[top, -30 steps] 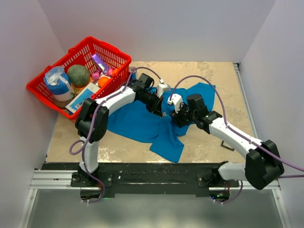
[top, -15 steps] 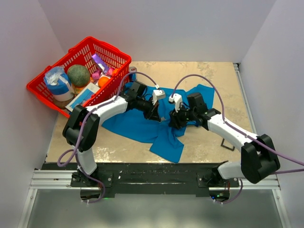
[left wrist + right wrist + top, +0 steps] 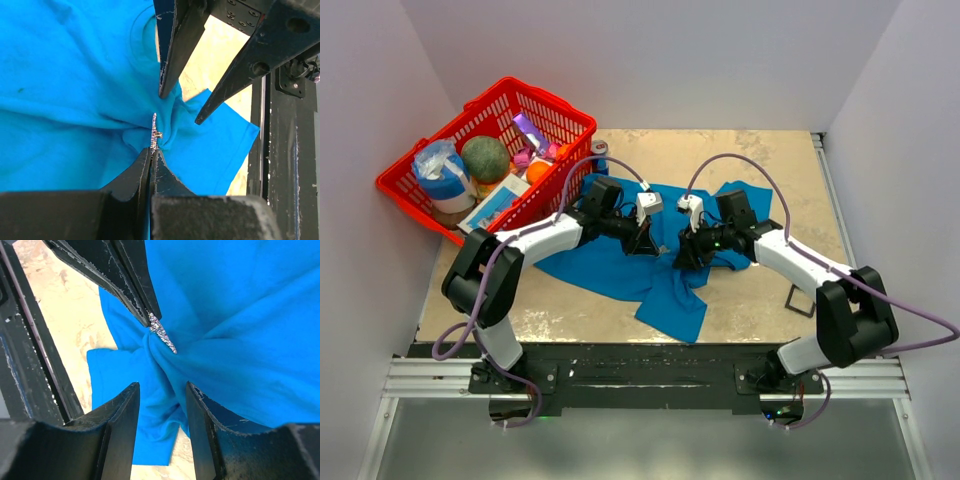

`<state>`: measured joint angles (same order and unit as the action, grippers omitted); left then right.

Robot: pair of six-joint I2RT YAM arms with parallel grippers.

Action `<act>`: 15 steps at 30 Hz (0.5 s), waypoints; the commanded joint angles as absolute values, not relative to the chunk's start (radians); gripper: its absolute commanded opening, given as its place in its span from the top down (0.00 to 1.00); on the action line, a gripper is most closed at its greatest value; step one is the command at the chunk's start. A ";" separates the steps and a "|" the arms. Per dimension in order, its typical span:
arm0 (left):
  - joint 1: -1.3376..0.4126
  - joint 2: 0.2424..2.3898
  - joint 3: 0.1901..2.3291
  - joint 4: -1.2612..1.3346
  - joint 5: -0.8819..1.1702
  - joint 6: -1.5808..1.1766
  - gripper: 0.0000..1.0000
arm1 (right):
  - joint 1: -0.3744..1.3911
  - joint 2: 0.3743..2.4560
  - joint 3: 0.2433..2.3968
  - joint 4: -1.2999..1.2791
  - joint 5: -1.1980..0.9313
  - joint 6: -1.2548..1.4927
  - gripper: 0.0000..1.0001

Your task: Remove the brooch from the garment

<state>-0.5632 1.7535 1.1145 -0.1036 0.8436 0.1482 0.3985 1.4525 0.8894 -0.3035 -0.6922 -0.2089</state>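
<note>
The blue shirt (image 3: 603, 266) lies spread out on the table (image 3: 760, 303), next to a red basket (image 3: 440, 131) full of things. The two grippers meet over the middle of the shirt. The left gripper (image 3: 152, 151) is pinched tight on the edge of the little shiny brooch (image 3: 155, 131), which sits on a bunched-up fold of the cloth. The right gripper (image 3: 162, 388) has its fingers spread apart, one on each side of that fold, just beside the brooch. I cannot tell if they touch the cloth
</note>
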 commanded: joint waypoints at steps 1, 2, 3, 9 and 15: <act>-0.560 1.710 1.131 -0.061 0.848 0.144 1.00 | 0.391 1.459 0.946 -0.308 -0.752 -0.207 0.54; -0.560 1.707 1.131 -0.063 0.847 0.144 1.00 | 0.393 1.462 0.946 -0.307 -0.755 -0.207 0.53; -0.560 1.707 1.132 -0.064 0.845 0.143 1.00 | 0.391 1.465 0.946 -0.304 -0.756 -0.209 0.53; -0.560 1.697 1.147 -0.051 0.830 0.095 1.00 | 0.396 1.483 0.922 -0.253 -0.717 -0.199 0.45; -0.558 1.692 1.166 -0.069 0.842 0.077 1.00 | 0.396 1.545 0.926 -0.198 -0.695 -0.204 0.44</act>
